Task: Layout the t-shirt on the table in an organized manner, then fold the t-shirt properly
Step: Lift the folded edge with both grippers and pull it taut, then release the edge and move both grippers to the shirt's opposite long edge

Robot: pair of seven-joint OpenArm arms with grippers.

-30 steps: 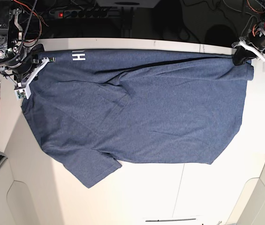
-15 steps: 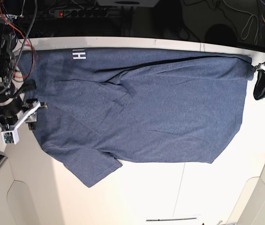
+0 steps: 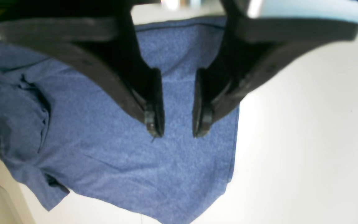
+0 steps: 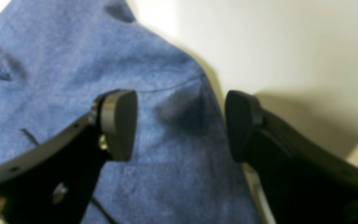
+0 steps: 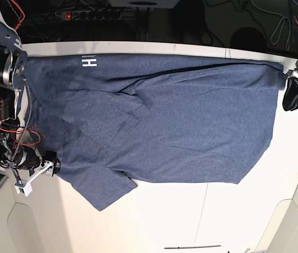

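Observation:
The dark navy t-shirt lies spread across the table, with its white lettering at the far-left edge and one sleeve pointing toward the near side. My right gripper hovers at the shirt's left edge near that sleeve. In the right wrist view its jaws stand wide open over the blue cloth, holding nothing. My left gripper hangs just off the shirt's far-right corner. In the left wrist view it is open, with a narrow gap above the shirt.
A power strip and cables run behind the table's far edge. A thin dark seam crosses the bare near side. Rounded pale panels sit at the near corners. The right arm's body and wiring crowd the left edge.
Both grippers have let go of the shirt's far corners and opened. The right arm has moved toward the near side, to the sleeve. The left gripper has pulled off the right corner.

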